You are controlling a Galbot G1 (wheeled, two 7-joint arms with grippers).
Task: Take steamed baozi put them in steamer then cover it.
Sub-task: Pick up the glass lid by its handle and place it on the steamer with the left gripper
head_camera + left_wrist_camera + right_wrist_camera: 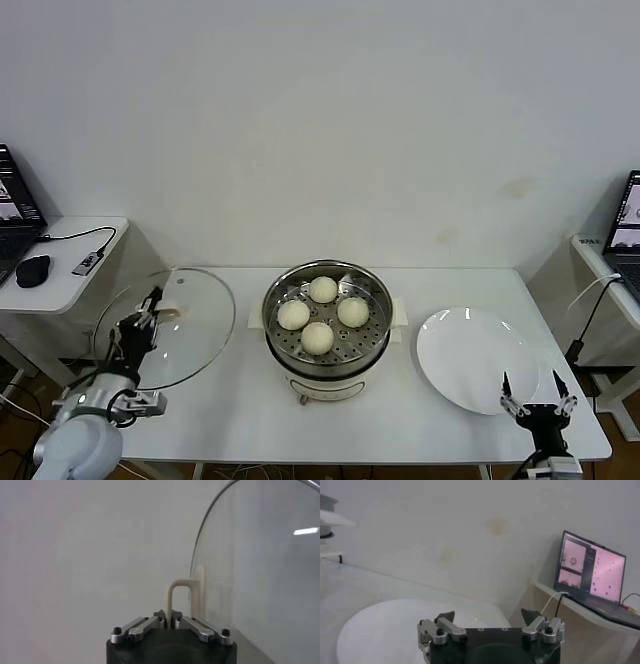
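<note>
White table (400,420): lid (190,335) overhangs left edge.

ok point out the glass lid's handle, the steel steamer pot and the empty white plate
cream handle of the round clear glass lid (176,596), left wrist view, on the handle's upright loop
round shiny stainless-steel steamer pot (270,300), head view, on its left rim
flat round white plate (465,355), head view, on its bare centre
</note>
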